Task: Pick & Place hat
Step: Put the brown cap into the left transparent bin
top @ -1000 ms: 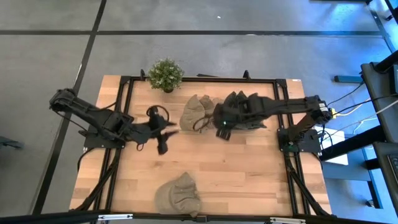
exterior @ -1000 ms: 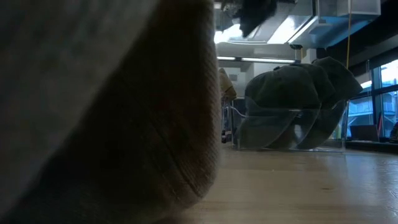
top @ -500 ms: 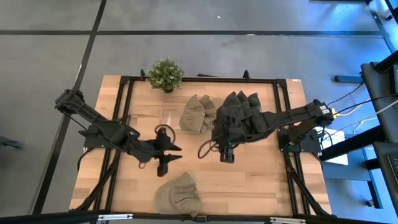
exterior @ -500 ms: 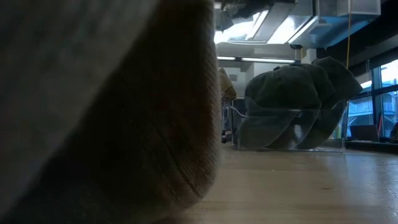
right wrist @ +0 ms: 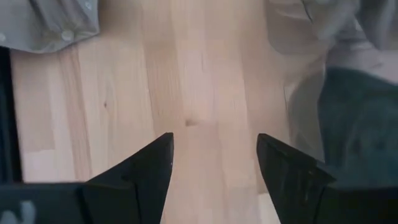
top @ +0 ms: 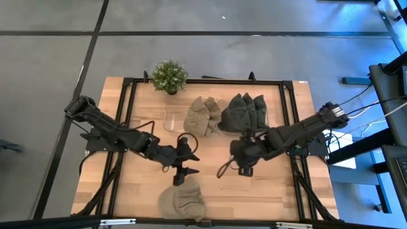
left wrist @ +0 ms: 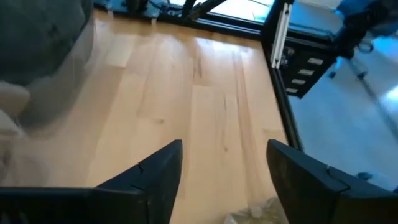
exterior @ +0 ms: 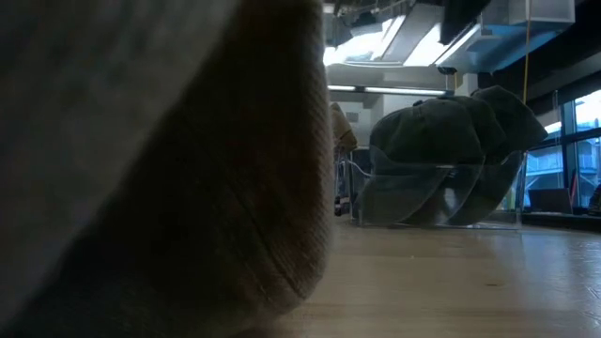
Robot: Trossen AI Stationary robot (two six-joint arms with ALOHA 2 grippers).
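Khaki fabric marks the loose hat (top: 182, 198), a crumpled soft cap lying at the near edge of the pale wooden worktop (top: 280, 191), about midway along it. It fills most of the low view as a large blurred cloth mass (exterior: 160, 178). At the far edge, beside a small green potted plant (top: 169, 76), a clear plastic stand (exterior: 437, 192) carries a row of caps: tan ones (top: 202, 116) on the left, dark olive ones (top: 245, 112) on the right. Judging by this, most hats are already placed and the khaki one remains to be picked up and carried to the row.

Neither arm holds anything. The left gripper (top: 184, 172) hangs well above the worktop, just beyond the khaki hat, fingers (left wrist: 155, 180) spread wide with only bare wood between them. The right gripper (top: 245, 166) is over the middle of the worktop, fingers (right wrist: 149, 171) also spread and empty.

Compared with a second ago, the right arm has pulled back from the dark caps on the stand toward the centre, and the left arm has swung from the middle toward the near edge, its fingers opening wider on the way. The hats themselves have not shifted.
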